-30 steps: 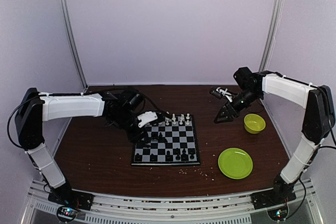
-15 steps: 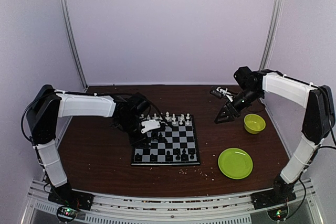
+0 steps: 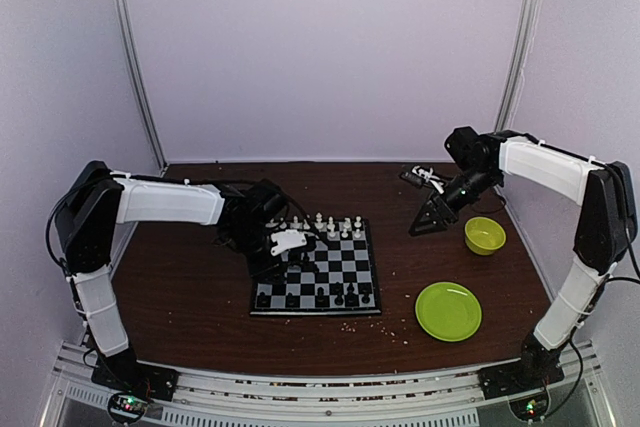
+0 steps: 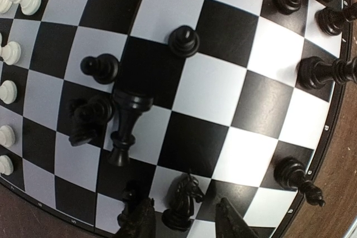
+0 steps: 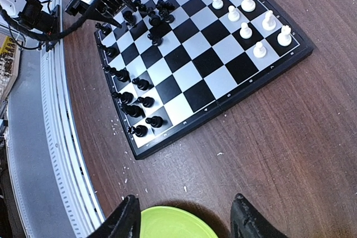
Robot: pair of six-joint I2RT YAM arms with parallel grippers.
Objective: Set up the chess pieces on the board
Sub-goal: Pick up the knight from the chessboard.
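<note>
The board [image 3: 315, 313] lies at mid-table. White chess pieces [image 3: 332, 226] line its far side and black ones [image 3: 322, 297] its near side. My left gripper [image 3: 288, 259] hangs over the board's left part. In the left wrist view its jaws [image 4: 187, 199] stand open on either side of an upright black knight [image 4: 181, 204], with a gap on each side. A black piece [image 4: 126, 127] lies toppled beyond it, and two black pawns [image 4: 101, 67] stand further on. My right gripper [image 3: 416, 229] hovers open and empty to the right of the board [image 5: 192, 73].
A round green plate [image 3: 448, 310] sits near right and shows under the right gripper [image 5: 185, 197] as a green rim [image 5: 173, 224]. A green bowl [image 3: 484, 235] stands at the far right. Pale crumbs [image 3: 380, 327] lie scattered in front of the board.
The left arm has swung right, bringing its gripper further over the board's left squares, then nearly stopped. The right gripper has barely moved.
</note>
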